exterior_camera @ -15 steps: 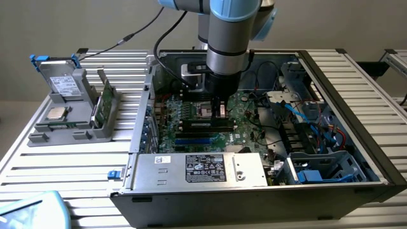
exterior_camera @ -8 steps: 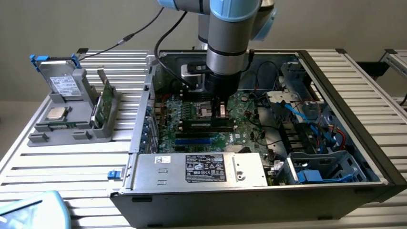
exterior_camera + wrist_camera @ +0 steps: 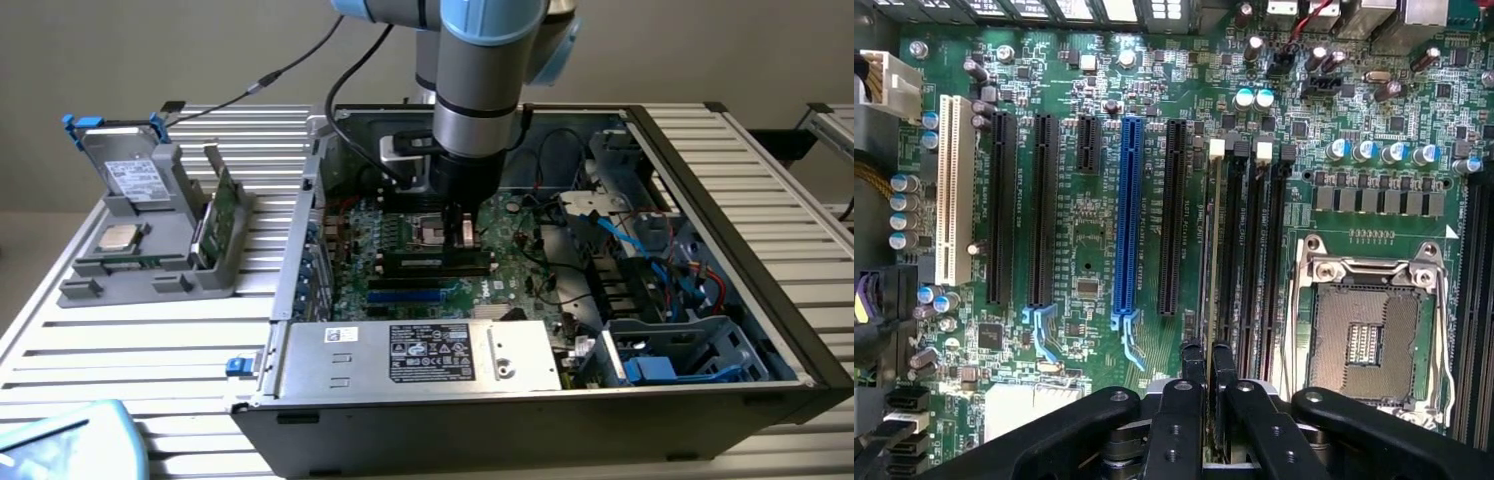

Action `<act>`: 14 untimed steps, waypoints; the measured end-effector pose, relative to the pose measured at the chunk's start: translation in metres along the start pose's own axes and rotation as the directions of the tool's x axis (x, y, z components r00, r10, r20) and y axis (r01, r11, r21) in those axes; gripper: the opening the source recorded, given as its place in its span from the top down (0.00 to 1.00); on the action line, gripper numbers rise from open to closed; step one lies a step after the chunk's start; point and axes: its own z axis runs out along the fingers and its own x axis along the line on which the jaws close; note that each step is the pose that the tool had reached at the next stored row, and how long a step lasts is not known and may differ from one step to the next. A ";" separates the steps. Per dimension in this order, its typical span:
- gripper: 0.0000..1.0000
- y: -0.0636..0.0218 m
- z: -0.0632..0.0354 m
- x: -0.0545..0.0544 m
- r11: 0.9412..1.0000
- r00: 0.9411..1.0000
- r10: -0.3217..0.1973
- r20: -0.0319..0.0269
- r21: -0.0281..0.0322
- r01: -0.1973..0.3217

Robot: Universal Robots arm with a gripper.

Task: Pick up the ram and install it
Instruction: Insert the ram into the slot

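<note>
Down inside an open dark-grey metal computer case (image 3: 400, 440), lying on its side on a slatted silver metal worktop (image 3: 147, 350): a grey-and-blue jointed robot arm (image 3: 474, 110), pointing straight down, with a black two-fingered gripper (image 3: 465, 235) low over the middle of a green motherboard (image 3: 514, 225).

From the wrist: black fingers (image 3: 1191, 385) close together, clamped on either face of a long, thin, greenish circuit-board stick, the ram (image 3: 1207, 250), seen edge-on as a pale line. Ram upright, running lengthwise along the outermost of a bank of long black plastic memory slots (image 3: 1254, 250), on the side of that bank away from a square silver metal processor socket (image 3: 1369, 335) and just beside a long black expansion slot (image 3: 1174, 215). Fully seated or merely resting in the slot: cannot tell. Beyond the black expansion slot, a long blue plastic slot (image 3: 1126, 215), and well apart from it, near the motherboard's edge, a long white plastic slot (image 3: 951, 190).

Along the case's near wall in the exterior view, a grey metal power-supply box (image 3: 420, 355) with a black-and-white label. Near the worktop's edge at the exterior view's left, apart from the case, a grey plastic holder (image 3: 80, 290), carrying an upright silver hard drive (image 3: 134, 180) in a blue-handled frame, a square silver processor chip (image 3: 120, 238) lying flat, and a broader green circuit card (image 3: 220, 215) standing on edge.
</note>
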 end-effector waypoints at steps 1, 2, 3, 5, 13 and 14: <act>0.86 0.0000 0.0000 0.000 1.000 1.000 -0.001 -0.001 0.000 0.001; 0.86 0.0000 0.0002 0.000 1.000 1.000 -0.001 -0.001 0.000 0.001; 0.86 0.0000 0.0004 0.000 1.000 1.000 -0.001 -0.001 0.000 0.001; 0.86 0.0000 0.0007 0.000 1.000 1.000 -0.001 -0.001 0.000 0.001; 0.86 -0.0002 0.0010 -0.004 1.000 1.000 -0.001 0.000 0.000 0.001; 0.86 -0.0003 0.0010 -0.004 1.000 1.000 -0.001 0.000 0.000 0.001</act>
